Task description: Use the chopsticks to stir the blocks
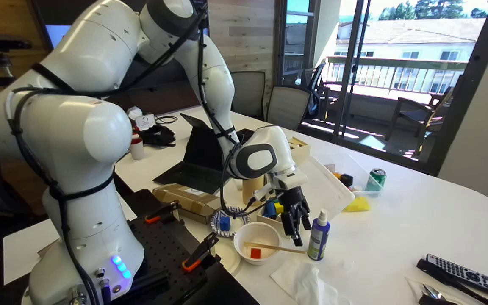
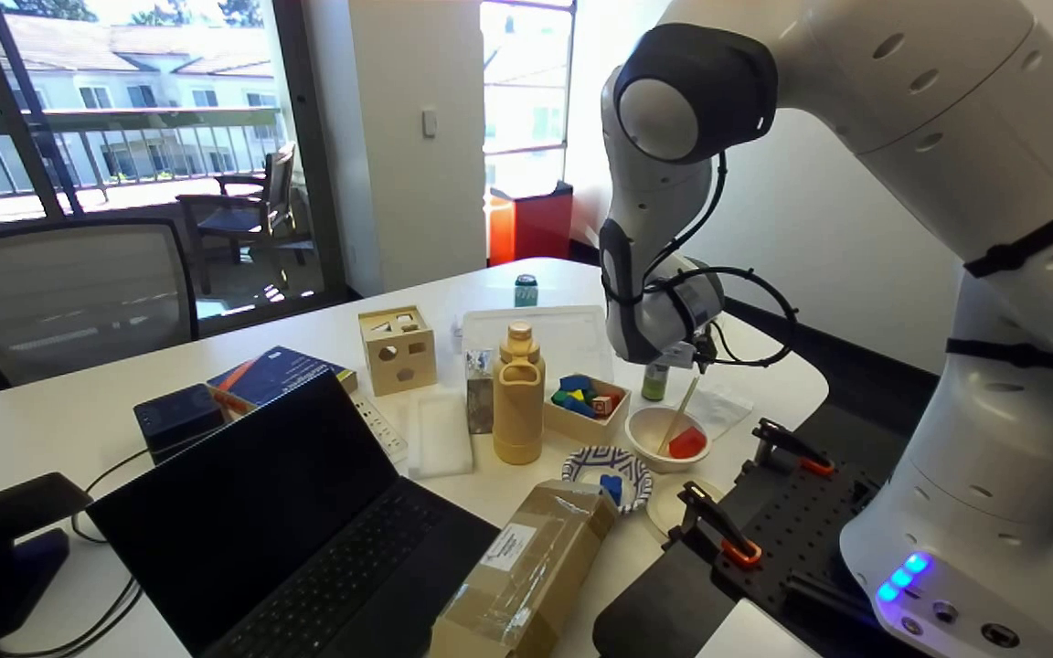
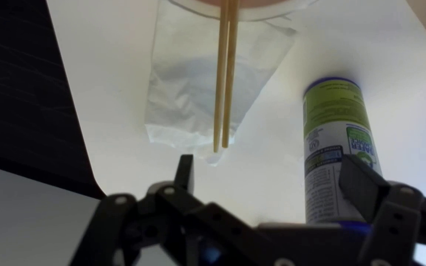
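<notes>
Here, slim, straight tan chopsticks (image 3: 220,75) lie side by side, the end effector (image 3: 268,171) spread.

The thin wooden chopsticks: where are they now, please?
In an exterior view, the chopsticks lean over the right rim of the white bowl, free ends just left of the purple spray bottle.
</notes>
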`<state>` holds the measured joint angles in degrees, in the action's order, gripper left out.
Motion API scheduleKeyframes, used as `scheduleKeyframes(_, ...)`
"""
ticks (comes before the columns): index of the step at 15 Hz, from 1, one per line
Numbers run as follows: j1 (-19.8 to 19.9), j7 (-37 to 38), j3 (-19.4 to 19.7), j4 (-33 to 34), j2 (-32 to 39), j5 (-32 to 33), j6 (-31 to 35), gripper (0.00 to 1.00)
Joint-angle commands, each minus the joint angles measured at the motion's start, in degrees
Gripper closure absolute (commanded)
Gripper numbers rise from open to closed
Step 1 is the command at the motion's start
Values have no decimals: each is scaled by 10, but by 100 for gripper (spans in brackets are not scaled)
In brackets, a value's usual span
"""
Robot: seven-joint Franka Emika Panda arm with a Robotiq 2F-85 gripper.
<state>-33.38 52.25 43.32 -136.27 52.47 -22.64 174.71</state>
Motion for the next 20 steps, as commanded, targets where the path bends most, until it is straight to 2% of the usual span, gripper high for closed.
scheduleKeyframes(1, 15, -41, 15, -45, -107, 33, -31, 0)
scheduleKeyframes(2, 17, -51, 20, -52, -128, 40, -38, 0)
scheduleKeyframes(5, 31, -146, 22, -68, -203, 27, -67, 0)
scheduleKeyframes(9, 28, -238, 61, -82, -310, 44, -149, 0)
scheduleKeyframes(10, 47, -213, 58, -81, -334, 93, -165, 0)
scheduleKeyframes(12, 66, -208, 52, -71, -368, 140, -208, 0)
scheduleKeyframes(15, 126, -209, 2, -60, -412, 195, -261, 0)
scheduleKeyframes(20, 259, -248, -143, -43, -444, 205, -329, 0)
